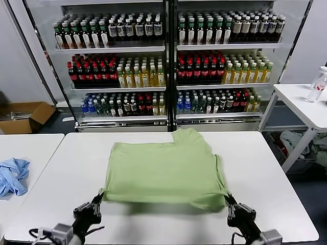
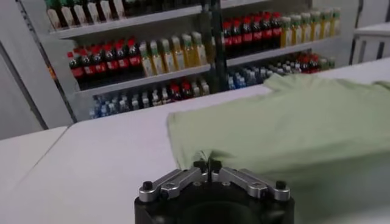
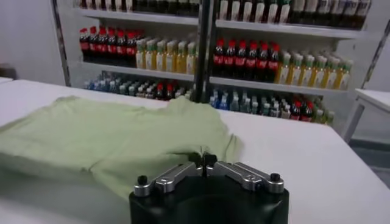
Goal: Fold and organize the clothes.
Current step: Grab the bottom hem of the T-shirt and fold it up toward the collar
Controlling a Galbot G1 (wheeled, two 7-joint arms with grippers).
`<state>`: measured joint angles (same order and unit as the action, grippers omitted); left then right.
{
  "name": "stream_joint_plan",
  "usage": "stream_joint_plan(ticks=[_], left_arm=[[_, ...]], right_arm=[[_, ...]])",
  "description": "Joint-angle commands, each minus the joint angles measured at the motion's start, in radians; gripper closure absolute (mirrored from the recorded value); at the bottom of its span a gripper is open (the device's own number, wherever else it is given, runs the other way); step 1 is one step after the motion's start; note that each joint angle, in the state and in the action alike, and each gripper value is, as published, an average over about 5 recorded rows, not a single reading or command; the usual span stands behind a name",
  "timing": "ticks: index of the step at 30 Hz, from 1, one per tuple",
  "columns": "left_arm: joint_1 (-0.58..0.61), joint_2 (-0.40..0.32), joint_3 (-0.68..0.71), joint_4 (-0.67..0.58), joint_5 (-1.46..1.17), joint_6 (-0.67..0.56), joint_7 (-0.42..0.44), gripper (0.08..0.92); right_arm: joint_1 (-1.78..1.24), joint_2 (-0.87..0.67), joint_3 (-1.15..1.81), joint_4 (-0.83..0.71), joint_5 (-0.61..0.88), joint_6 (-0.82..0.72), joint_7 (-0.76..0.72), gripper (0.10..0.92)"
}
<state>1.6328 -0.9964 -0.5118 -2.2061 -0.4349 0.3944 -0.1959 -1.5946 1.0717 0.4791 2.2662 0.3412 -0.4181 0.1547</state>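
The pale green shirt (image 1: 163, 171) lies on the white table (image 1: 276, 194), its near edge lifted off the surface. My left gripper (image 1: 97, 200) is shut on the shirt's near left corner; in the left wrist view the gripper (image 2: 208, 164) pinches the cloth (image 2: 292, 122). My right gripper (image 1: 230, 204) is shut on the near right corner; in the right wrist view the gripper (image 3: 202, 160) pinches the cloth (image 3: 109, 137). The far end of the shirt, with a bump of fabric (image 1: 186, 135), rests on the table. Collar and buttons are hidden.
A light blue cloth (image 1: 13, 176) lies on the adjacent white table at the left. A glass-door drinks fridge (image 1: 168, 61) stands behind. Another white table with a bottle (image 1: 318, 86) is at the right. A cardboard box (image 1: 23, 116) sits on the floor at the left.
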Motion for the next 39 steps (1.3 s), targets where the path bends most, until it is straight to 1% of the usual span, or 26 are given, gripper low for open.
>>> stream_joint_plan(ticks=[1,7,15,18,20,23,27,30,32,35,37,39], left_arm=[[-0.335,-0.018,0.112,0.247,-0.067,0.015,0.035,0.917],[-0.389,-0.02,0.137,0.291,-0.064,0.034,0.037,0.917],[-0.431,-0.027,0.163,0.336,-0.034,0.038,0.048,0.917],[-0.443,-0.037,0.177,0.37,0.008,0.043,0.045,0.909],[-0.45,-0.048,0.183,0.4,0.031,0.042,0.04,0.876],[-0.46,-0.061,0.18,0.424,0.036,0.031,0.034,0.792],[-0.445,-0.047,0.147,0.385,0.016,0.021,0.028,0.688],[-0.367,-0.002,0.108,0.293,0.002,0.035,0.017,0.601],[-0.285,0.031,0.078,0.217,-0.017,0.054,0.012,0.549],[-0.166,0.058,0.045,0.118,-0.064,0.111,0.011,0.463],[-0.12,0.06,0.044,0.09,-0.073,0.151,0.015,0.402],[-0.114,0.049,0.058,0.109,-0.058,0.169,0.018,0.341]], right_arm=[[0.216,0.007,-0.073,-0.154,0.007,-0.047,0.01,0.916],[0.298,0.026,-0.114,-0.232,0.003,-0.055,0.013,0.916],[0.336,0.025,-0.127,-0.268,0.003,-0.074,0.016,0.916],[0.345,0.034,-0.141,-0.298,-0.02,-0.078,0.028,0.896],[0.338,0.046,-0.148,-0.318,-0.032,-0.061,0.027,0.851],[0.328,0.06,-0.146,-0.324,-0.032,-0.027,0.027,0.765],[0.31,0.05,-0.116,-0.267,-0.021,-0.03,0.045,0.67],[0.235,0.019,-0.069,-0.186,-0.015,-0.042,0.05,0.583],[0.153,0.0,-0.035,-0.136,-0.015,-0.042,0.049,0.505],[0.043,-0.011,0.001,-0.097,-0.017,-0.036,0.048,0.419],[0.006,-0.004,0.005,-0.103,-0.017,-0.031,0.049,0.367],[-0.005,0.012,-0.009,-0.127,-0.014,-0.028,0.055,0.306]])
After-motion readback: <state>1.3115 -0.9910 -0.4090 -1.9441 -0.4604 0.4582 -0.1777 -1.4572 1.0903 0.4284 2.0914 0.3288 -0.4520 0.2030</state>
